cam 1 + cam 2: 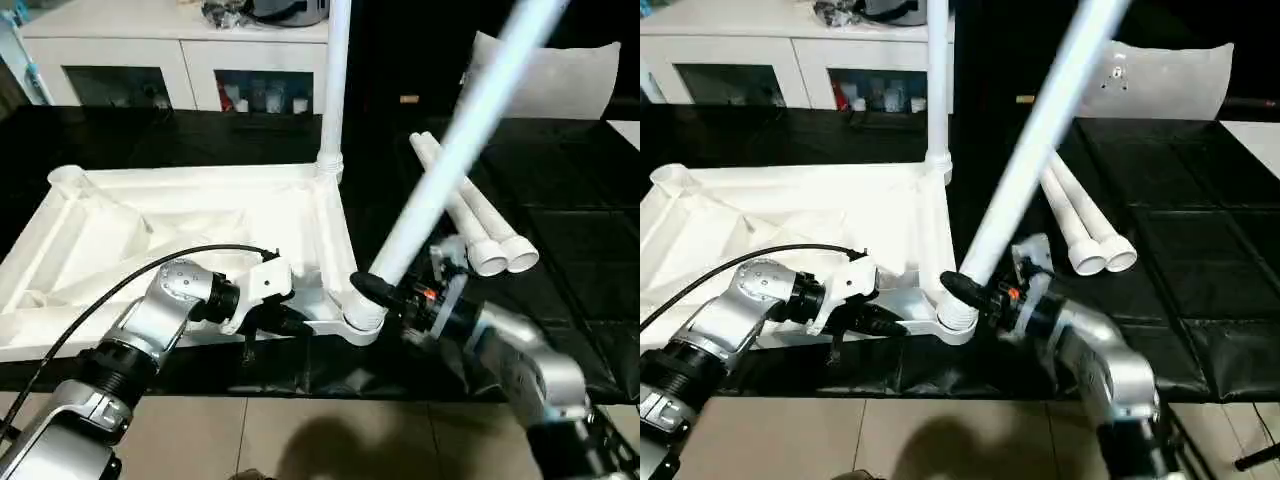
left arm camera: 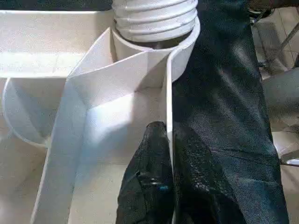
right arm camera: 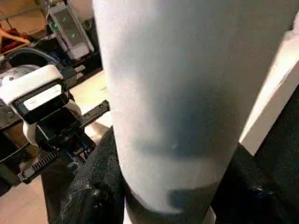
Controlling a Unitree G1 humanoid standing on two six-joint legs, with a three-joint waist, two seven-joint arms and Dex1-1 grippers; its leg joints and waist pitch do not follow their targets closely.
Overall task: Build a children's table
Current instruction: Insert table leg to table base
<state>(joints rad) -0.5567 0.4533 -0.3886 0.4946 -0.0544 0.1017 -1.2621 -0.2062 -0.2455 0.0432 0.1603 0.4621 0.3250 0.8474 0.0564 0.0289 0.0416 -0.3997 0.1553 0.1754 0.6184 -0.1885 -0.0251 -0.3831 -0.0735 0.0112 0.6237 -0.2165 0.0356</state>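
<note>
Two silver forearms reach over the edge of a black-covered work surface (image 1: 560,230), where an upturned white tabletop (image 1: 180,230) lies with its ribbed underside facing up. At the near edge, the left gripper (image 1: 283,320) is pinched shut on the tabletop's thin rim wall, its black fingers (image 2: 154,177) pressed to either side of the wall just short of the near corner socket (image 2: 184,56). Beside it, the right gripper (image 1: 372,288) is clamped about halfway open around the lower end of a white leg (image 1: 450,150), black fingers (image 3: 93,186) on both sides of the tube. That leg leans up and away toward the robot's right, its ribbed, threaded end (image 2: 156,18) sitting in the near corner socket. A second leg (image 1: 335,90) stands upright in the far corner socket on the same side of the tabletop. Two more legs (image 1: 470,220) lie side by side, touching, on the black cover to the right of the tabletop, their wide open ends toward the robot. A white cabinet (image 1: 150,55) with glass doors stands behind the work surface, and a pale pillow (image 1: 560,80) rests at the far right.
</note>
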